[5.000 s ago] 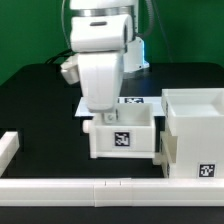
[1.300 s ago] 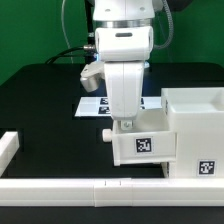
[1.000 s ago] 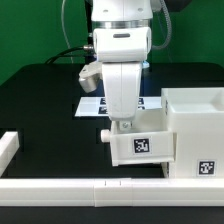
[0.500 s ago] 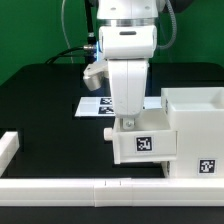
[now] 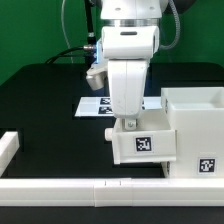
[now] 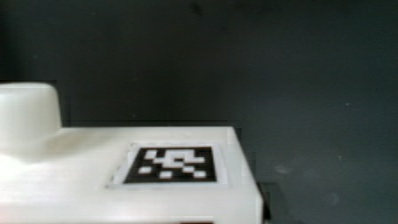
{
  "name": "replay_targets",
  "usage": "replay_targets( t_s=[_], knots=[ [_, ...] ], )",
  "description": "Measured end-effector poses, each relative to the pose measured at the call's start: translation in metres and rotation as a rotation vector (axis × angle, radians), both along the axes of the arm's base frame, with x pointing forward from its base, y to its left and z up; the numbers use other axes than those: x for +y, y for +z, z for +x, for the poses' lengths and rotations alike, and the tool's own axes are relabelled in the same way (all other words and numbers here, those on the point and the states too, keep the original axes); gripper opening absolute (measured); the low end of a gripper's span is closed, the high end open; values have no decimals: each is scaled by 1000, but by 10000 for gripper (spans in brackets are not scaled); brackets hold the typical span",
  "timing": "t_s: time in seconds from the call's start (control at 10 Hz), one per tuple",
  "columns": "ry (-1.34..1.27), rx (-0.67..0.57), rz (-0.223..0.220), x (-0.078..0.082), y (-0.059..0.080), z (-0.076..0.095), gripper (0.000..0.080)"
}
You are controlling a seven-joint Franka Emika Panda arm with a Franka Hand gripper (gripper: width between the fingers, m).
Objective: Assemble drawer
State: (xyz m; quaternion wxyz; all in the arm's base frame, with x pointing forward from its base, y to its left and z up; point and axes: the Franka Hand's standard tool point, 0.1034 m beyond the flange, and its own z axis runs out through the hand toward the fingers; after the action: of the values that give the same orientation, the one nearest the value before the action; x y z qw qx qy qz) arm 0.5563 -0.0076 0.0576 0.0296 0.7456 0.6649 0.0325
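The drawer's large white housing (image 5: 195, 125) stands at the exterior view's right, a tag on its front. A smaller white tray (image 5: 145, 146) with a tag sits partly inside the housing's open side, its knob (image 5: 107, 136) pointing to the exterior view's left. My gripper (image 5: 126, 123) reaches straight down onto the tray's back wall, near the knob end, and appears shut on it. In the wrist view the tray's white surface with its tag (image 6: 175, 165) and the rounded knob (image 6: 27, 115) fill only the frame's lower left; my fingers do not show there. The second tray is out of view.
A long low white rail (image 5: 90, 189) runs along the front, with a short return (image 5: 8, 148) at the exterior view's left. The marker board (image 5: 93, 105) lies flat behind my gripper. The table is black.
Over five seconds my gripper and the tray slid toward the exterior view's right, into the housing. In the last second they edged only slightly further right.
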Motion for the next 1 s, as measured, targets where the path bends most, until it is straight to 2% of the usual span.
replay_targets(
  t_s=[0.4, 0.5, 0.6, 0.7, 1.0],
  knots=[
    [8, -6, -3, -1, 1, 1, 38],
    [49, -40, -18, -6, 9, 5, 38],
    [62, -39, -22, -11, 7, 3, 38],
    [72, -37, -19, -4, -4, -8, 38],
    [61, -31, -19, -7, -4, -8, 39]
  ],
)
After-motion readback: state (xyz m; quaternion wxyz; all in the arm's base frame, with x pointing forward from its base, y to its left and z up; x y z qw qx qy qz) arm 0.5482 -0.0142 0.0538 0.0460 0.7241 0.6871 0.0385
